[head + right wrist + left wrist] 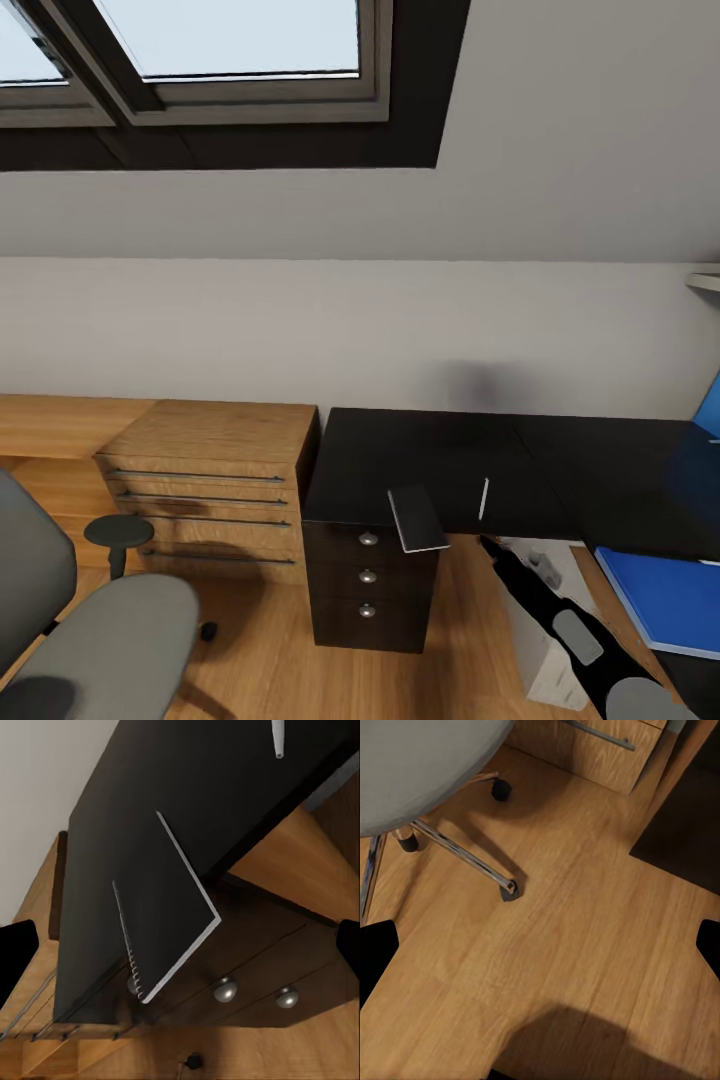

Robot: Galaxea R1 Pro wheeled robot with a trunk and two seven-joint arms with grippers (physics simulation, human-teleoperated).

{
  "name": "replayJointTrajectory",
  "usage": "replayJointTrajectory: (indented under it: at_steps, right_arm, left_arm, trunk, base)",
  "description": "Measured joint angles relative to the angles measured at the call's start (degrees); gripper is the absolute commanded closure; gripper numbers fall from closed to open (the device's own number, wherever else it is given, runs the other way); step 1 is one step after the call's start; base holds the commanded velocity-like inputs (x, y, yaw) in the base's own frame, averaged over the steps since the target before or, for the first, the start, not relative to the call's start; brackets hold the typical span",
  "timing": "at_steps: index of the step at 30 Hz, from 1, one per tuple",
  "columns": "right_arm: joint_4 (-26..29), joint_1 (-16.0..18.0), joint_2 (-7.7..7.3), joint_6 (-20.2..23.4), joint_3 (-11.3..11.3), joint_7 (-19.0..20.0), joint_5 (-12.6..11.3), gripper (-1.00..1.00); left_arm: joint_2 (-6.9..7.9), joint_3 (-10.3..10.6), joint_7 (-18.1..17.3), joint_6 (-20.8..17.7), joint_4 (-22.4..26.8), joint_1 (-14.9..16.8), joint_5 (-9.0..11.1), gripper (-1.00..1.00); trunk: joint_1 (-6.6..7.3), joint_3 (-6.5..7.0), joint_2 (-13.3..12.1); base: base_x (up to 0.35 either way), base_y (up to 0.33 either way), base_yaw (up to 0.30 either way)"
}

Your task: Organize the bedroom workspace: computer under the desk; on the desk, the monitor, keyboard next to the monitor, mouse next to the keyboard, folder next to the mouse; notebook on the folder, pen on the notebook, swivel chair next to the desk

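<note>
A: Right gripper (pixel 180 937) is standing wide apart, empty, facing the notebook (pixel 161 900), which is overhanging the desk (pixel 420 460) front edge above the drawers.

B: Left one?

A: I'm reading the left gripper (pixel 540 945) as spread too, over bare floor beside the swivel chair (pixel 424 765). Pen (pixel 484 498) is lying on the desk; folder (pixel 665 600) is sitting low at right, cut off. Stacking isn't done. Monitor, keyboard, mouse: I'm not making them out.
</note>
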State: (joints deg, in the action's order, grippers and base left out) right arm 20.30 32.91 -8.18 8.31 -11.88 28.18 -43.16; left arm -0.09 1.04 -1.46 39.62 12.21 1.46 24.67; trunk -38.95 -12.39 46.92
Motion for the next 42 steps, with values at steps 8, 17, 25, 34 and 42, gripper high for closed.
replayJointTrajectory:
  at_steps: [8, 17, 25, 34, 42]
  right_arm:
    - [-8.2, 0.0, 0.68, -7.2, 0.8, -0.2, 5.3, -1.0]
    - [-16.0, 0.0, 0.77, -13.6, 1.4, -0.4, 9.9, -1.0]
    - [-18.6, -0.2, 0.56, -14.8, 1.7, -0.7, 11.8, -1.0]
    - [-20.6, -0.9, 1.11, -21.2, 1.9, -0.7, 20.7, -1.0]
    - [-21.2, -1.6, 1.5, -24.7, 1.9, -0.9, 24.6, -1.0]
  left_arm:
    - [0.0, 0.0, 0.0, 0.0, 0.0, 0.0, 0.0, -1.0]
    - [0.1, -0.1, 0.0, 0.0, 0.0, 0.0, 0.0, -1.0]
    - [0.16, -0.2, 0.0, 0.0, 0.0, 0.0, 0.1, -1.0]
    - [0.17, -0.2, 0.0, 0.3, 0.0, 0.0, 0.1, -1.0]
    - [0.16, -0.2, 0.0, 0.3, 0.0, 0.0, 0.1, -1.0]
  trunk:
    - [0.0, 0.0, 0.0]
    - [0.0, 0.0, 0.0]
    - [0.0, 0.0, 0.0]
    - [0.0, 0.0, 0.0]
    - [0.0, 0.0, 0.0]
  base:
    - [0.0, 0.0, 0.0]
    - [0.0, 0.0, 0.0]
    - [0.0, 0.0, 0.0]
    - [0.0, 0.0, 0.0]
    - [0.0, 0.0, 0.0]
